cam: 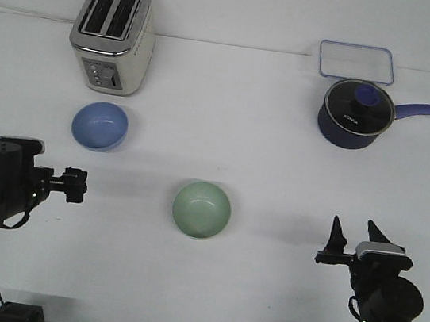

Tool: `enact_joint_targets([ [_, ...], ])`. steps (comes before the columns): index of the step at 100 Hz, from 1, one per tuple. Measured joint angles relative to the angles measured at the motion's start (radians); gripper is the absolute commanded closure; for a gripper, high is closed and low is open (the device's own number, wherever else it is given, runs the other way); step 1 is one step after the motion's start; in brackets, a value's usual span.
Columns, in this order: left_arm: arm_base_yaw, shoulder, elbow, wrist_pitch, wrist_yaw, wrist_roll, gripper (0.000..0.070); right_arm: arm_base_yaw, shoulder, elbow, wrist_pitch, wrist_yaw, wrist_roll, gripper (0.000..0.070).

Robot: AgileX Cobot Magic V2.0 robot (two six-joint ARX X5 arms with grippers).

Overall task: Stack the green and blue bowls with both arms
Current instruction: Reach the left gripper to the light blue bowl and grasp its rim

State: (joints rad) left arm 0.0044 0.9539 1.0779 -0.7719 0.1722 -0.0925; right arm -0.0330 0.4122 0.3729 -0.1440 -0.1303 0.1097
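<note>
The pale mint green bowl [202, 210] sits upright on the white table, near the middle and toward the front. The periwinkle blue bowl [100, 126] sits upright further back on the left, just in front of the toaster. My left gripper [75, 185] hovers at the front left, pointing right, below and a little left of the blue bowl. It holds nothing, and its fingers are seen edge-on, so their gap does not show. My right gripper [354, 233] is at the front right, well right of the green bowl. Its two fingers are spread open and empty.
A silver two-slot toaster [112, 36] stands at the back left. A dark blue lidded saucepan [355, 114] with its handle pointing right stands at the back right. A clear rectangular container [356, 62] lies behind the saucepan.
</note>
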Motion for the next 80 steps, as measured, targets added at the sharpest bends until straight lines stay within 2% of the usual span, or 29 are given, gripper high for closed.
enact_joint_targets([
  [10, 0.0, 0.088, 0.074, 0.001, -0.004, 0.005, 0.0185, 0.0, 0.0, 0.0, 0.0, 0.0, 0.0, 0.0208],
  [34, 0.001, 0.358, 0.281, 0.01, -0.124, 0.038, 0.0184, 0.0, 0.0, 0.0, 0.0, 0.0, 0.0, 0.0208],
  [57, 0.035, 0.607, 0.468, 0.018, -0.129, 0.066, 0.0184, 0.0, 0.0, 0.0, 0.0, 0.0, 0.0, 0.0208],
  [80, 0.06, 0.772, 0.5, 0.077, -0.129, 0.086, 0.0184, 0.0, 0.0, 0.0, 0.0, 0.0, 0.0, 0.0208],
])
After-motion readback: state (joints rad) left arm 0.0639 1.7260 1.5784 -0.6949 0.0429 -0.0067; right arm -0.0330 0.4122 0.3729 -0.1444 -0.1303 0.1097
